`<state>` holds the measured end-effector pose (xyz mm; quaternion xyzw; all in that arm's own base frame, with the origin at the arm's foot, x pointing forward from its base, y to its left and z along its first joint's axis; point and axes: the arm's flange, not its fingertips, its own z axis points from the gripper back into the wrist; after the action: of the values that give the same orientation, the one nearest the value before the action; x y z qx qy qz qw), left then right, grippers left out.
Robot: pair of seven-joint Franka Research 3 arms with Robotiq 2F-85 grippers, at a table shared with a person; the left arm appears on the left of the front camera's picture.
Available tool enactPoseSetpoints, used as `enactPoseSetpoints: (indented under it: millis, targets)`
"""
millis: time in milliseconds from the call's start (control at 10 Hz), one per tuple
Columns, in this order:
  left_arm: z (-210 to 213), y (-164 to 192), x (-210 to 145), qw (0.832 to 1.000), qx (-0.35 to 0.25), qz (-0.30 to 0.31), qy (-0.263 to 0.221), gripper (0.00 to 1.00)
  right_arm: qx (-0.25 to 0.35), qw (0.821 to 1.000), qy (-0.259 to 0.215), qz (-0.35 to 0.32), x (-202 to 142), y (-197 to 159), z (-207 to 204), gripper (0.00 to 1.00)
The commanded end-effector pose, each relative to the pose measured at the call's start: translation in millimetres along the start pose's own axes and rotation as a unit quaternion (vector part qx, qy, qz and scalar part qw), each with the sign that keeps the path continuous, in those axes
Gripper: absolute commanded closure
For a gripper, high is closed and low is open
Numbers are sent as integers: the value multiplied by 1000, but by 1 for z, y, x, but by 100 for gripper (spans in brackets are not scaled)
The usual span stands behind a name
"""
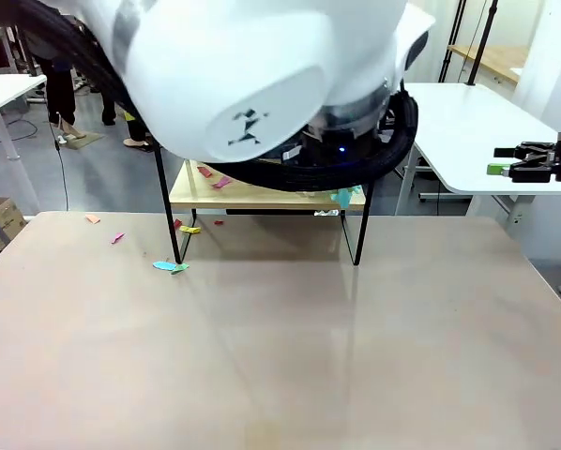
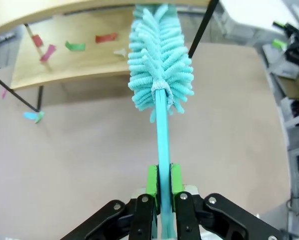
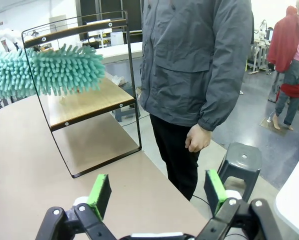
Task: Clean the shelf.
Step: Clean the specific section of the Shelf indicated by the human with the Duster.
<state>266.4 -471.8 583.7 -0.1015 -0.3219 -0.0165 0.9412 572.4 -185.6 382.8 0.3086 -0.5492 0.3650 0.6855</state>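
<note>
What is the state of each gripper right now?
Left gripper: shut on the teal duster, by its handle.
Right gripper: open, holding nothing.
Person's hand: hanging, seemingly empty.

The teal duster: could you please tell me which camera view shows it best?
The left wrist view: the duster runs up mid-picture, handle clamped in the left gripper, head at the shelf. The right wrist view shows its head side-on; the front view, a teal tuft below an arm.
</note>
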Motion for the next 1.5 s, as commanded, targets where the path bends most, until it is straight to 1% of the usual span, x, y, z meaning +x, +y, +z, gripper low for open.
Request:
enactPoseSetpoints:
  millis: [0,300,500,700,800,900,1000,1200,1400]
  targets:
    - [-29,-31,7,1000,2,19,-13,87,-8,1000,7,-6,8,4,-2,0]
    - [-58,-32,10,999,20,40,-22,87,-8,1000,7,-6,8,4,-2,0]
    - [-85,-32,7,999,10,44,0,87,-8,1000,7,-6,8,4,-2,0]
    - [-105,-29,3,998,15,51,21,87,-8,1000,7,-6,8,4,-2,0]
    - [-110,-23,3,998,23,58,21,87,-8,1000,7,-6,8,4,-2,0]
    - [-111,-18,7,996,31,66,46,87,-8,1000,7,-6,8,4,-2,0]
    - [-109,-14,-4,999,14,38,33,87,-8,1000,7,-6,8,4,-2,0]
    - [-117,-12,0,998,19,45,39,87,-8,1000,7,-6,8,4,-2,0]
    - [-116,21,3,996,50,42,54,87,-8,1000,7,-6,8,4,-2,0]
